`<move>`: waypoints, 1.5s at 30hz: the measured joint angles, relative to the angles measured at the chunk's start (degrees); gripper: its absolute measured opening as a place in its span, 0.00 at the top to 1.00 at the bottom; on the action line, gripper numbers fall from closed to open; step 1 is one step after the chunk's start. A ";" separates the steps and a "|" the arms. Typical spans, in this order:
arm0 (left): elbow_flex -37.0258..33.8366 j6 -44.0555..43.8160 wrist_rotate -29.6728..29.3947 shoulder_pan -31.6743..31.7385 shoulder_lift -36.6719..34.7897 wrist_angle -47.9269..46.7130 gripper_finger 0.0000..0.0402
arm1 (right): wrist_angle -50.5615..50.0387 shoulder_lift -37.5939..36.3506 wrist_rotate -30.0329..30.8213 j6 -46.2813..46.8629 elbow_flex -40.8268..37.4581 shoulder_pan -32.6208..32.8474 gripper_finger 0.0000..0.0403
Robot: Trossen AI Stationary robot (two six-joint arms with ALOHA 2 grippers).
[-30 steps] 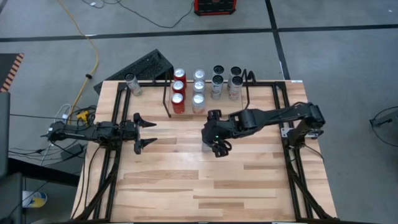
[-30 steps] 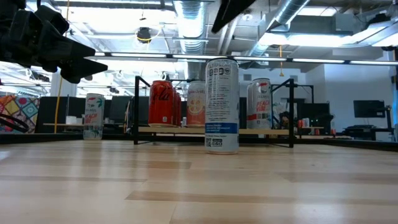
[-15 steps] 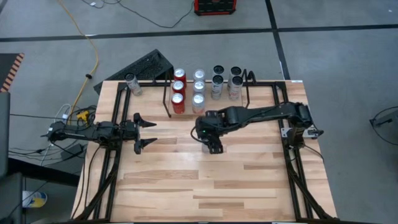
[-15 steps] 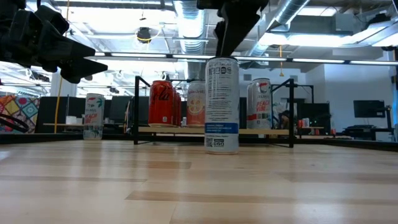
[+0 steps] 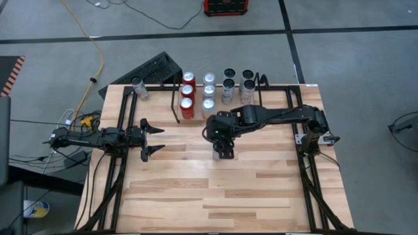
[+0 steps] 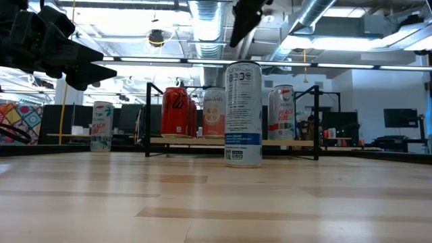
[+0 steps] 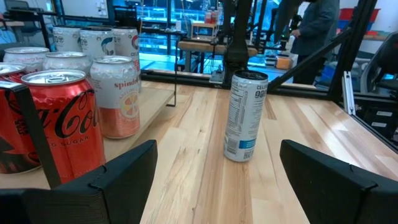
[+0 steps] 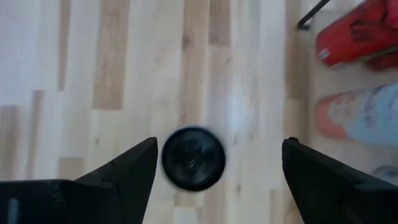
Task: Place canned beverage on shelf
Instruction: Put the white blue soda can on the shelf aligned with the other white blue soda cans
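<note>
Squarely beneath the right gripper (image 8: 214, 163), a slim silver can (image 6: 242, 113) stands upright on the wooden table (image 5: 196, 189), its dark top (image 8: 193, 158) showing between the two spread fingers (image 8: 127, 167). The jaws stand apart and grip nothing; the gripper hangs above the can rather than around it. In the overhead picture the can sits mostly hidden under the right arm, at about 6 o'clock from the shelf (image 5: 261, 85) and clear of it.

To take the can well, the gripper probably needs to come straight down with the can centred, one finger on each side of the body, and close below the rim before lifting, since a tall narrow can looks easy to tip.

At 12 o'clock on the table, the black wire shelf holds a row of red cola cans (image 5: 187, 91), a row of pale orange-marked cans (image 5: 208, 91) and two rows of dark-topped cans (image 5: 237, 85). Another can (image 5: 137, 87) stands alone at about 10 o'clock, outside the rack.

At 9 o'clock the left gripper (image 5: 151, 136) waits over the table, jaws apart and empty.
</note>
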 joint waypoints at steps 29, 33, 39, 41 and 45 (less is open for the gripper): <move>0.02 0.00 -0.02 0.02 0.02 0.00 0.19 | 7.15 0.02 -3.62 4.58 -12.17 -0.61 0.20; 0.00 0.00 -0.01 0.02 0.01 0.00 0.19 | 7.33 0.07 -3.58 4.83 -12.19 -0.59 0.20; 0.01 0.00 -0.02 0.00 0.02 0.00 0.19 | 6.63 3.17 -3.61 6.53 -12.71 -0.92 0.22; 0.00 0.00 -0.01 0.01 0.00 0.02 0.19 | 7.37 4.62 -3.06 7.93 -12.44 -1.02 0.23; 0.00 0.00 0.00 0.02 0.24 0.02 0.19 | 5.66 5.42 -2.14 11.43 -12.41 -1.35 0.33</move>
